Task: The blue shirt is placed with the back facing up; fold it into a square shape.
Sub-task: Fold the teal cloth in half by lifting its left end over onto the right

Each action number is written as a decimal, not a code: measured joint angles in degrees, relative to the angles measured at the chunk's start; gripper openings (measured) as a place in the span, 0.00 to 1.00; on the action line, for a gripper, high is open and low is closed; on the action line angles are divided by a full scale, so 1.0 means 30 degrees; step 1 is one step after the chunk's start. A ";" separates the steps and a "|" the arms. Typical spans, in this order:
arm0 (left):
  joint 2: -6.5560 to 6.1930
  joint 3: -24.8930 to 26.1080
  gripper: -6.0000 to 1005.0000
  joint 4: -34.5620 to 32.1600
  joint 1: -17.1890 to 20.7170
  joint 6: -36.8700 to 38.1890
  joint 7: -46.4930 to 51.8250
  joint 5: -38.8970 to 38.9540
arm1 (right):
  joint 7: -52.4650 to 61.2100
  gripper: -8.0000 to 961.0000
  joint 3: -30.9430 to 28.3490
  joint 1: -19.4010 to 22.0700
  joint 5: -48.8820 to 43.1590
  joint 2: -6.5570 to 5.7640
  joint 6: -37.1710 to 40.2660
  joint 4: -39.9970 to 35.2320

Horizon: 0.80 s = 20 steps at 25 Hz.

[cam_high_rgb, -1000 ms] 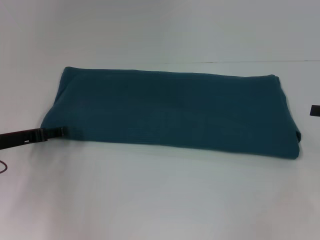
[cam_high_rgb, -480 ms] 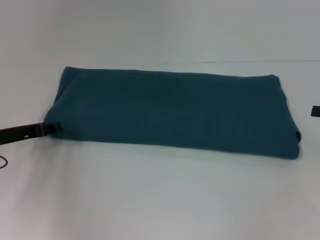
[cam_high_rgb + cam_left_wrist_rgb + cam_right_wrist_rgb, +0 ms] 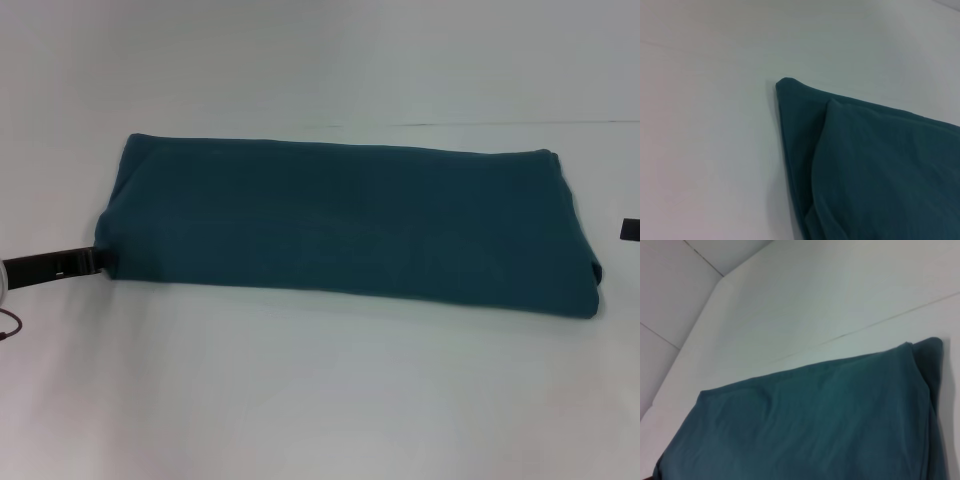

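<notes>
Blue shirt [image 3: 350, 225] lies flat on the white bench [image 3: 320, 400], folded into a long band running left to right, plain side up. Not square as it lies: clearly wider than deep.

Left tool [image 3: 100, 260] is low at the shirt's near-left corner, touching or just at the fabric edge. Can't tell whether it is released or clenched; the tip is too small to read there, and the left wrist view shows no fingers, only a folded corner of the shirt [image 3: 865, 165] with one layer lapped over another.

Right tool [image 3: 630, 230] shows only as a dark sliver at the right edge of the head view, beside the shirt's right end and apart from it. State can't be told either. Right wrist view shows the shirt [image 3: 815, 420] top surface smooth, with the folded end to one side.

Open bench all around: wide bare strip in front, some behind, a seam line [image 3: 560, 124] across the far surface.
</notes>
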<state>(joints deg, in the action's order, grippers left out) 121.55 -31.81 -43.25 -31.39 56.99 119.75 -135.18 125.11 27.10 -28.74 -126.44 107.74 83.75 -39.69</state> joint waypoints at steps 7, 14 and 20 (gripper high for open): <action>-0.0029 -0.0002 0.03 -0.0068 0.0002 -0.0012 0.0013 -0.0001 | 0.0038 0.71 -0.0105 0.0103 -0.0158 -0.0015 0.0029 -0.0044; -0.0051 0.0017 0.00 -0.0637 0.0174 0.0185 0.0346 -0.0115 | 0.0104 0.70 -0.0087 0.0221 -0.0164 -0.0003 0.0051 -0.0037; -0.0076 0.0069 0.00 -0.1443 0.0377 0.0889 0.0755 -0.0485 | 0.0132 0.70 0.0009 0.0314 -0.0310 -0.0058 0.0083 0.0039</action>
<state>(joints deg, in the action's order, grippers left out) 121.33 -31.61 -47.57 -30.26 59.66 122.02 -136.63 125.50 27.13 -27.80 -127.37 107.57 84.00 -39.57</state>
